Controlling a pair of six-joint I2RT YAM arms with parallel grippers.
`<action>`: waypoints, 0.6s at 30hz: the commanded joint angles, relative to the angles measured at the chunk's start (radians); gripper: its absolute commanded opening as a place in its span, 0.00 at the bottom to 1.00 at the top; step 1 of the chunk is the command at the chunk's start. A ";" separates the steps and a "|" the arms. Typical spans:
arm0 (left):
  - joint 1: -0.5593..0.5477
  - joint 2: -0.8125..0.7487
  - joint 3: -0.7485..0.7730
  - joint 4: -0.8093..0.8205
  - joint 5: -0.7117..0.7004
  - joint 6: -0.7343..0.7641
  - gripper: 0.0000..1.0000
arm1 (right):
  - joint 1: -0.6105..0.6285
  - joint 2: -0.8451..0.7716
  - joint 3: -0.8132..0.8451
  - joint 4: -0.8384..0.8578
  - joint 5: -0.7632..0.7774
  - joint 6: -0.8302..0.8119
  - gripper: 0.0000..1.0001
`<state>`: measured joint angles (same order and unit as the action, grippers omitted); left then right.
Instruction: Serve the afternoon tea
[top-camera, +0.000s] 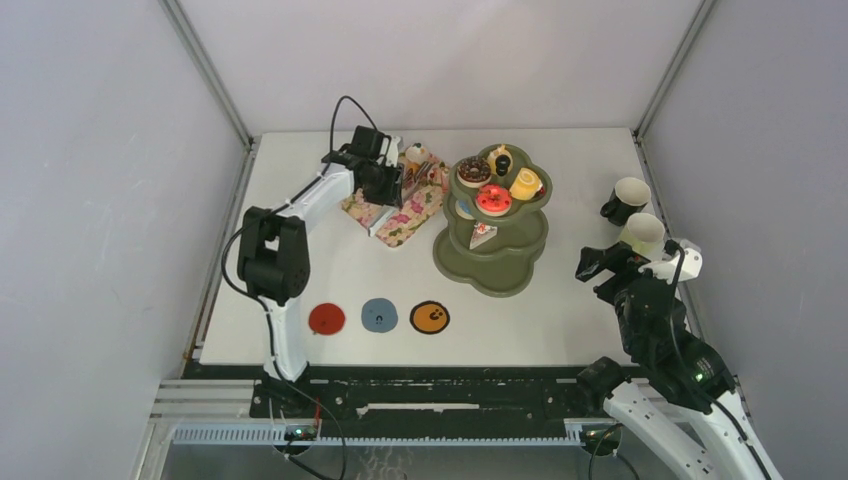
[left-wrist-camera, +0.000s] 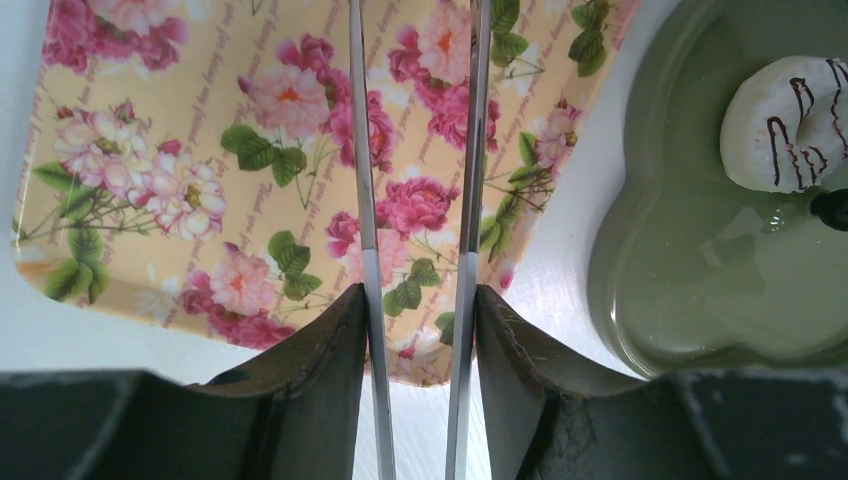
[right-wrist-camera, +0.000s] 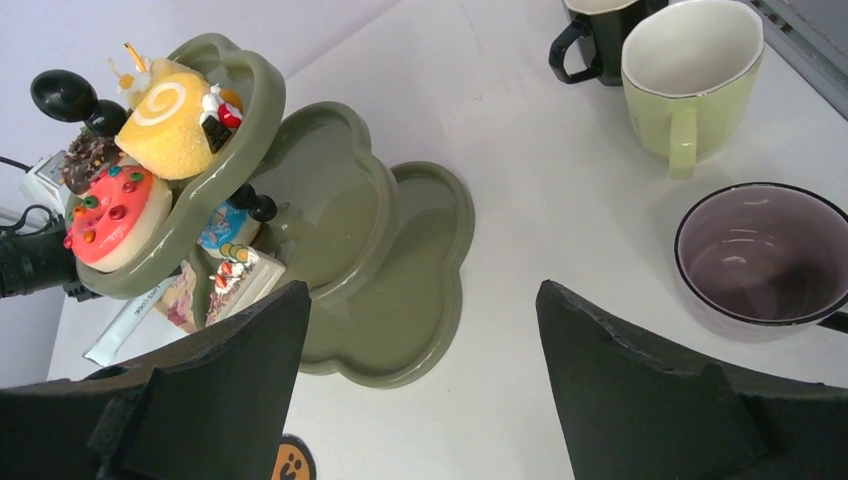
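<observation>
Grey walls close off a white counter (top-camera: 580, 320) on three sides. Toward its far side, the left pincer (left-wrist-camera: 418, 320) hangs over the flowered tray (left-wrist-camera: 150, 160). Its fingers press from both sides on a pair of thin metal tongs (left-wrist-camera: 365, 200), so it is about half closed on them. The two blades stand apart, and their tips run out of the wrist view, so we cannot tell whether they hold something. A few sweets (top-camera: 417, 157) lie on the far end of the tray, just beyond the pincer. The green stand (top-camera: 495, 265) is just beside the tray. Its top level carries a chocolate donut (top-camera: 473, 170), a red donut (top-camera: 493, 199) and a yellow roll (top-camera: 525, 184). A white donut (left-wrist-camera: 785, 110) lies on another level; which one, we cannot tell.

The right pincer (right-wrist-camera: 420, 295) is wide open and empty, near the three mugs (right-wrist-camera: 690, 70) at the right side.

We judge that the step is to carry one more sweet from the tray to the stand. To do it well, we should put the blades on either side of one sweet only and squeeze gently, so that it does not slip out. Then we lift it straight up, pass above the wavy rim and set it on a free place of a lower level, away from the black knob (top-camera: 501, 158).
</observation>
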<state>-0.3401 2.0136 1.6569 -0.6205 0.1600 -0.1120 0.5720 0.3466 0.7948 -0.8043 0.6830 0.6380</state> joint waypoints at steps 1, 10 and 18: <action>-0.005 0.004 0.076 0.011 0.017 0.032 0.44 | 0.005 0.016 0.037 0.021 0.004 0.016 0.91; -0.007 -0.050 0.048 -0.008 0.015 0.021 0.11 | 0.005 0.011 0.037 0.018 0.000 0.021 0.91; -0.015 -0.226 -0.085 -0.045 -0.043 -0.032 0.00 | 0.006 0.009 0.037 0.011 -0.006 0.026 0.91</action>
<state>-0.3454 1.9541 1.6169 -0.6510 0.1547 -0.1120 0.5720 0.3534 0.7948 -0.8051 0.6788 0.6533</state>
